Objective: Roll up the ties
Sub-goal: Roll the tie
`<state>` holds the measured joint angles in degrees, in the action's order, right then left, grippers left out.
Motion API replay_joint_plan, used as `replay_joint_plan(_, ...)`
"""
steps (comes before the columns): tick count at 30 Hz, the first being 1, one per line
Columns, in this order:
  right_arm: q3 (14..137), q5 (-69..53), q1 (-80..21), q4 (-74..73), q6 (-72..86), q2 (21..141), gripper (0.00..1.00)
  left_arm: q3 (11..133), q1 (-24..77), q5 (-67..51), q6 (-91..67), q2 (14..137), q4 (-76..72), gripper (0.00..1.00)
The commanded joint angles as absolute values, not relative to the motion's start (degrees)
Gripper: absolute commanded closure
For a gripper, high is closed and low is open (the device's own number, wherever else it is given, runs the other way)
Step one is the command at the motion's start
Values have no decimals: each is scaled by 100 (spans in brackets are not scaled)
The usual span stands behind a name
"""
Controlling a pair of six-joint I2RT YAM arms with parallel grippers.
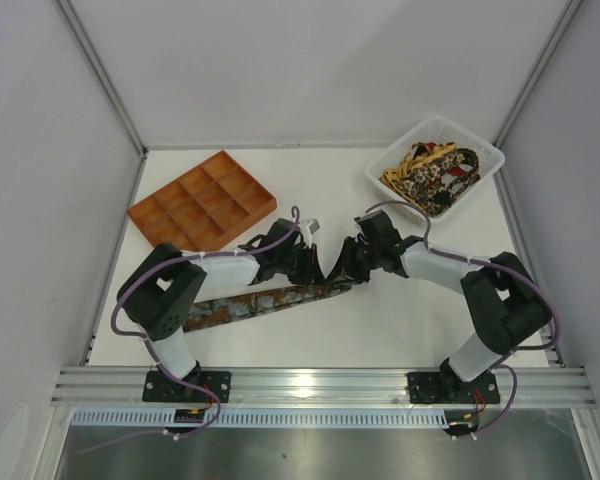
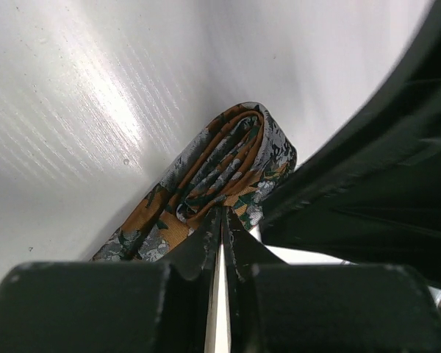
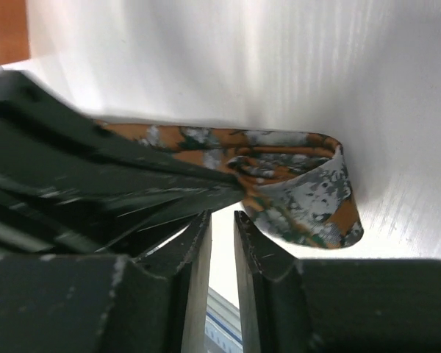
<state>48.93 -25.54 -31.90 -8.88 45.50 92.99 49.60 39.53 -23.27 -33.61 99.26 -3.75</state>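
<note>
A tie (image 1: 260,300) with a rust-orange, grey and dark green pattern lies flat on the white table, running from lower left to the middle. Its right end is rolled into a small coil (image 2: 235,165). My left gripper (image 2: 224,213) is shut, its tips pinching the fabric at the coil's near edge. Facing it, my right gripper (image 3: 222,215) stands a little open, with bare table showing in the gap. The coil (image 3: 309,198) lies just past its tips, to the right. In the top view the left gripper (image 1: 318,268) and the right gripper (image 1: 348,266) meet over that end.
An orange compartment tray (image 1: 202,203) sits at the back left. At the back right, a white basket (image 1: 480,150) holds more patterned ties (image 1: 432,175). White walls enclose the table, and a metal rail (image 1: 320,382) runs along its near edge.
</note>
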Motion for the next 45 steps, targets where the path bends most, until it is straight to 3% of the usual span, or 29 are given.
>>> replay_joint_plan(1,5299,-1996,-3199,-1511,4413,8790,75,5124,3946,-2461,-3393,10055,-519,91)
replay_joint_plan(9,5230,-2776,-2778,-994,3604,9000,69,5326,3937,-2479,-3331,10160,-378,91)
replay_joint_plan(14,5440,-2392,-2610,-1484,3874,8913,64,5423,3937,-2443,-3270,10116,-246,91)
replay_joint_plan(18,5809,-1436,-2689,-2598,4698,8903,36,5458,3946,-2487,-3287,10178,-264,91)
replay_joint_plan(19,5975,-1215,-2776,-2810,4911,8921,24,5458,3946,-2496,-3305,10186,-290,91)
replay_joint_plan(23,6634,85,-3216,-4040,5843,9122,1,5441,3946,-2505,-3287,10222,-316,91)
replay_joint_plan(26,7222,807,-3453,-4998,6362,9535,0,5432,3938,-2505,-3278,10248,-334,91)
replay_joint_plan(32,7637,1089,-3586,-5563,7321,10300,0,5414,3938,-2549,-3305,10248,-404,91)
replay_joint_plan(45,7410,1116,-3937,-4905,8270,10617,2,5423,3955,-2610,-3322,10275,-474,90)
